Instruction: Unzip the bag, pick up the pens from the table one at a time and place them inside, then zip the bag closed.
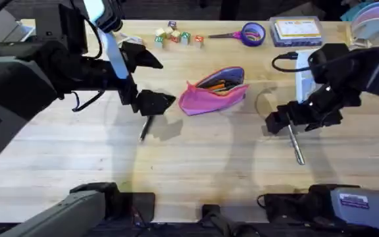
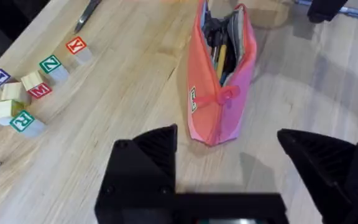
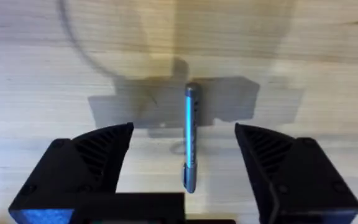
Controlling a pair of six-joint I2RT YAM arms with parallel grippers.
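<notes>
Right gripper (image 3: 185, 162) spread wide, straddling the silver-grey pen (image 3: 190, 137) on the table (image 1: 209, 164), not yet closed. Left gripper (image 2: 229, 162) wide too, hovering beside the bag (image 1: 212, 89) mid-table, already unzipped, seemingly holding items. Black pen (image 1: 145, 126) still out; zipping remains.

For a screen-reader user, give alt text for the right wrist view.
A silver-grey pen lies on the wooden table, between the open black fingers of the right gripper, which touch nothing.
</notes>
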